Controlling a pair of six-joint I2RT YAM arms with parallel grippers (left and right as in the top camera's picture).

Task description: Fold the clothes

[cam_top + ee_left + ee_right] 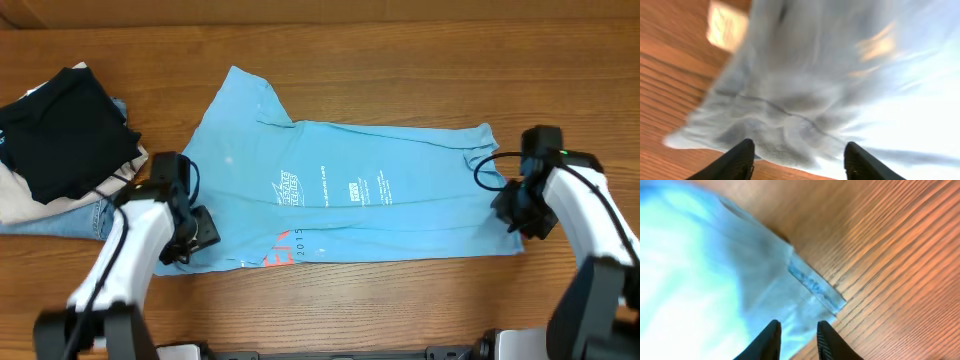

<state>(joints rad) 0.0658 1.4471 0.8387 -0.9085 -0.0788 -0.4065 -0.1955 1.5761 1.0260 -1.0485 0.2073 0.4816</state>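
Note:
The clothes are one light sky-blue T-shirt (400,215), lying flat and folded into a long band across the table, with small white print (330,190) on top and pink lettering (285,250) peeking out at its front edge. My left gripper (200,232) hovers at the shirt's front left corner. In the left wrist view it (799,150) stands open, the cloth's edge (790,100) just beyond the fingertips. My right gripper (512,210) is at the shirt's right end. In the right wrist view it (799,330) is narrowly open over the hem corner (815,287), gripping nothing.
A black folded garment (60,130) lies at the far left on folded blue jeans (70,215) and a beige cloth (15,200). Bare wooden table (400,40) runs behind the shirt and along the front edge.

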